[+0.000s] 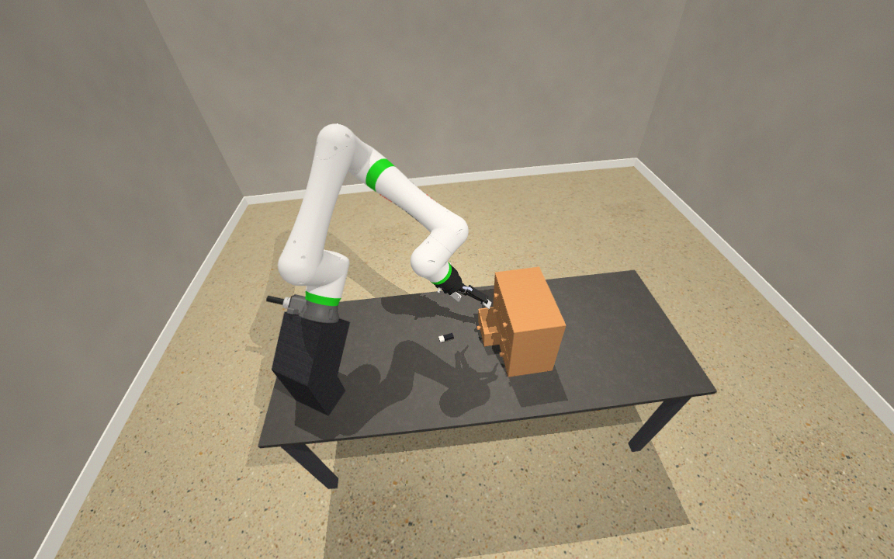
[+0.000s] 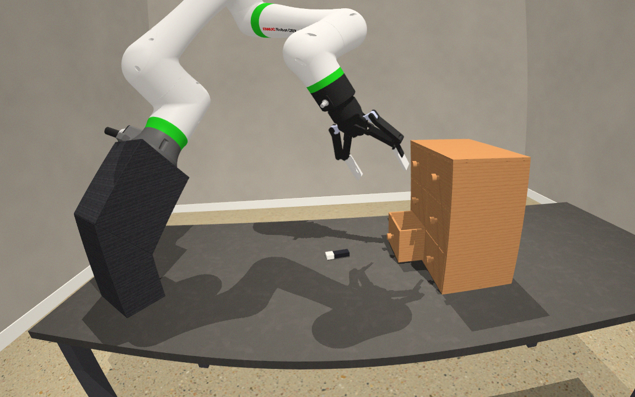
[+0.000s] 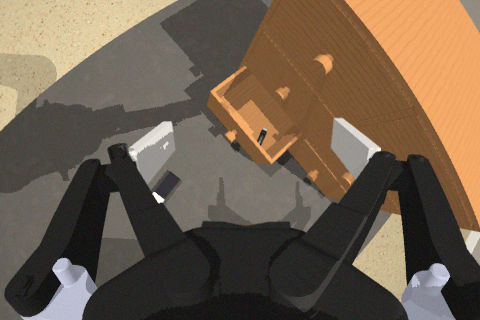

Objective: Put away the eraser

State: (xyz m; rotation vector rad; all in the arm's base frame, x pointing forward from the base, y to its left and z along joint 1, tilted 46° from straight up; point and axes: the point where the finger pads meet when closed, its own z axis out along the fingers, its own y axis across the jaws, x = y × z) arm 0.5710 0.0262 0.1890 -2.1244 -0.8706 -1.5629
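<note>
Before the chest (image 1: 532,316) (image 2: 482,221) (image 3: 400,35), nearest the arm's foot, the eraser (image 1: 446,338) (image 2: 337,254) (image 3: 166,186) lay on the bench (image 1: 617,347) (image 2: 261,331) (image 3: 200,165) — dark, white at one end. Beyond it, the fingers (image 1: 472,300) (image 2: 381,169) hung wide apart, above the bench. Farther off, one bottom drawer (image 1: 489,335) (image 2: 411,245) (image 3: 242,132) stood out — a small dark thing (image 3: 262,136) inside.

1. I take this for a lab or robot test room, though I can't tell which.
2. My white arm (image 1: 323,187) (image 2: 162,59) rises from a black mount (image 1: 307,361) (image 2: 127,221) on a dark table (image 1: 610,347) (image 2: 606,256) (image 3: 195,207) (hardly parlour furniture).
3. Around me stand plain grey walls (image 1: 436,83) (image 2: 261,123) with white skirting (image 1: 436,179) (image 2: 285,201), above a speckled tan floor (image 1: 519,229) (image 2: 270,380) (image 3: 75,20).
</note>
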